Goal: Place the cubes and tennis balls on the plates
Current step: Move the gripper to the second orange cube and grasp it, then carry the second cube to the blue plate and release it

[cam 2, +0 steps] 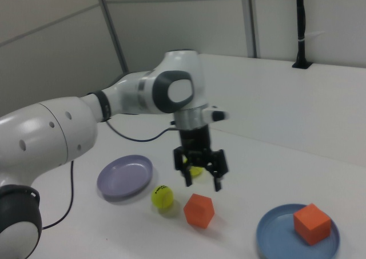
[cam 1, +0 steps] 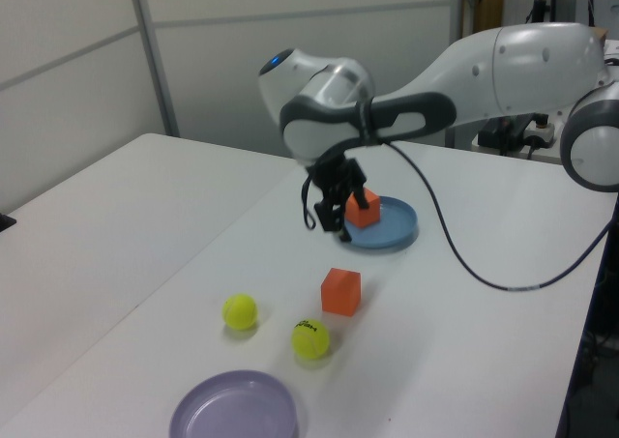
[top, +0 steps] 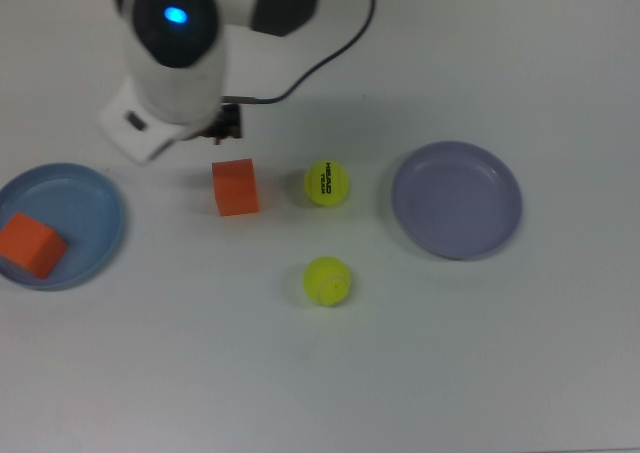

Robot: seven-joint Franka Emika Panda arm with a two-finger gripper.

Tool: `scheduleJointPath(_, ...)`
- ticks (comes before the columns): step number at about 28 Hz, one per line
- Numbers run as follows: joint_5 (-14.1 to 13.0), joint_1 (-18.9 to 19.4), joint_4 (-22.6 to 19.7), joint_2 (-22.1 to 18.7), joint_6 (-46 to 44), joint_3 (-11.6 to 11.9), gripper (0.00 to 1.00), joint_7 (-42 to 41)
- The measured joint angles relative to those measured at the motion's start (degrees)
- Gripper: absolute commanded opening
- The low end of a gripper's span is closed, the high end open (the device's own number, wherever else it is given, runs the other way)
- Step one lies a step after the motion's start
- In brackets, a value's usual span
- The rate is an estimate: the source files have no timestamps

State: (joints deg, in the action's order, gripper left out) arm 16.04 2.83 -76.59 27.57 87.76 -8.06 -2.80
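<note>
One orange cube [top: 30, 243] [cam 1: 363, 208] [cam 2: 311, 223] lies on the light blue plate [top: 95, 198] [cam 1: 397, 236] [cam 2: 271, 230]. The other cube [top: 236, 187] [cam 1: 340, 291] [cam 2: 199, 210] sits on the table. My gripper [cam 1: 334, 216] [cam 2: 202, 182] hangs open and empty just above and beside this cube; in the top view the arm leaves it in full view. The "HEAD" tennis ball [top: 327, 183] [cam 1: 309, 338] [cam 2: 162, 197] and the plain ball [top: 327, 280] [cam 1: 240, 311] [cam 2: 196, 170] rest on the table between the cube and the empty lavender plate [top: 456, 199] [cam 1: 235, 409] [cam 2: 124, 176].
The arm's black cable [cam 1: 464, 264] loops over the table near the blue plate. The white table [top: 480, 373] stretches wide on all sides, and grey wall panels stand behind it.
</note>
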Motion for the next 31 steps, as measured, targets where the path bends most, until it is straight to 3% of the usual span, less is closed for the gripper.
scheduleJointPath(6, 0.21, 3.77, -2.06, 3.06, 0.09, -0.05, 1.00, 1.75)
scheduleJointPath(14, 1.88, 5.03, -2.16, 7.50, 2.40, -0.05, 1.00, 2.27)
scheduleJointPath(15, 2.31, 5.03, -2.17, 7.87, 3.29, -0.05, 0.93, 2.50)
scheduleJointPath(16, 2.90, 5.02, -2.20, 8.24, 4.23, -0.04, 0.75, 2.99)
scheduleJointPath(17, 3.63, 5.01, -2.20, 8.63, 5.16, -0.05, 0.23, 3.57)
scheduleJointPath(18, 4.83, 5.01, -2.21, 9.20, 6.28, -0.04, 0.06, 4.42)
scheduleJointPath(19, 5.54, 5.01, -2.21, 9.59, 6.81, -0.04, 0.00, 4.81)
scheduleJointPath(23, 7.10, 5.01, -2.17, 10.66, 7.88, -0.05, 0.00, 5.70)
scheduleJointPath(31, 7.28, 3.65, 0.83, 9.46, 7.99, 1.03, 0.00, 5.99)
